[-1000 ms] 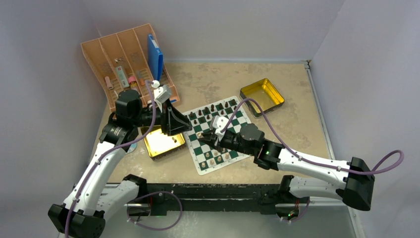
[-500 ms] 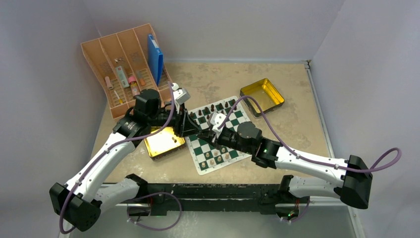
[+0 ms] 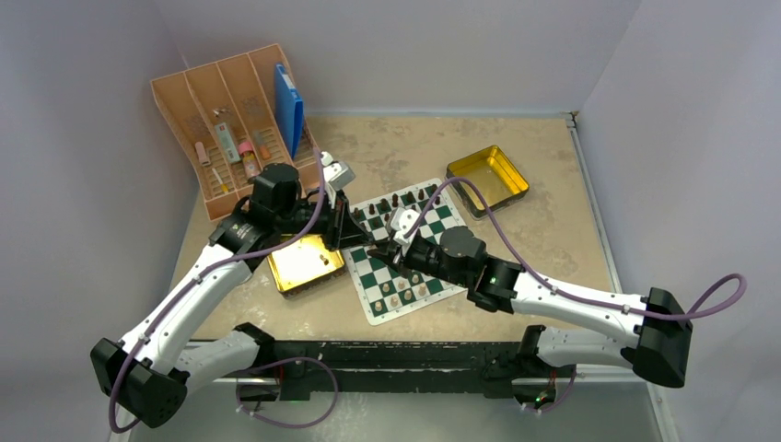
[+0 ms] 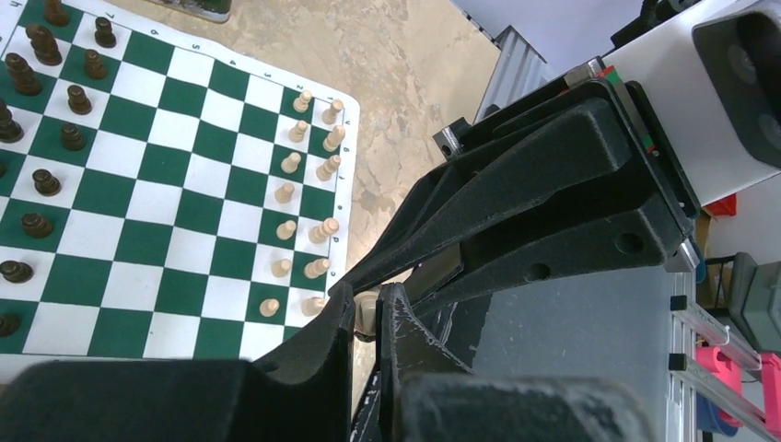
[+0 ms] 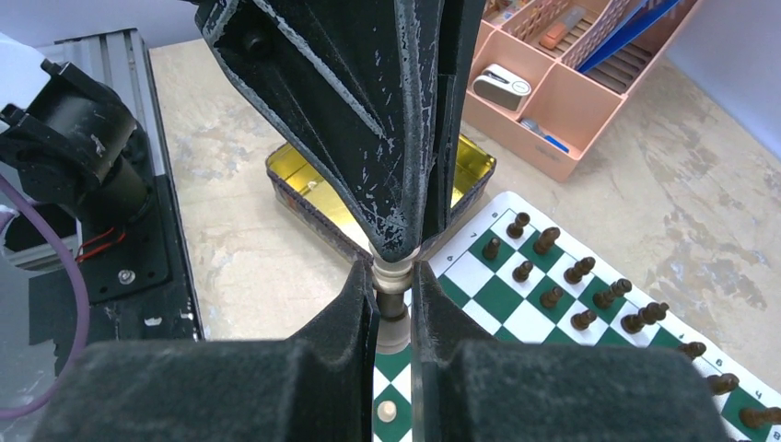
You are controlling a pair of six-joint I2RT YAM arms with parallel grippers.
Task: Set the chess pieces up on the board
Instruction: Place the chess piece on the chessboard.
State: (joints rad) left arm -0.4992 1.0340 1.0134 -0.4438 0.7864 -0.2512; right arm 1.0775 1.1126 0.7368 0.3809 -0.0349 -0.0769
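Over the left edge of the board (image 3: 433, 214), the two arms meet tip to tip. The left gripper (image 4: 367, 315) reaches in with its jaws pressed together on the head of one tan chess piece (image 5: 393, 318). The right gripper (image 5: 391, 281) comes from the opposite side, its fingers (image 5: 355, 304) pinching the same piece lower down, around the body. So both tools are clamped on one chessman, just beside the gold tin (image 3: 304, 262). Its base is well clear of the mat. Down on the board, the other tan pieces (image 4: 287, 193) stand upright in two rows along the near edge, each on its own square. The dark pieces (image 4: 74, 99) line the far side.
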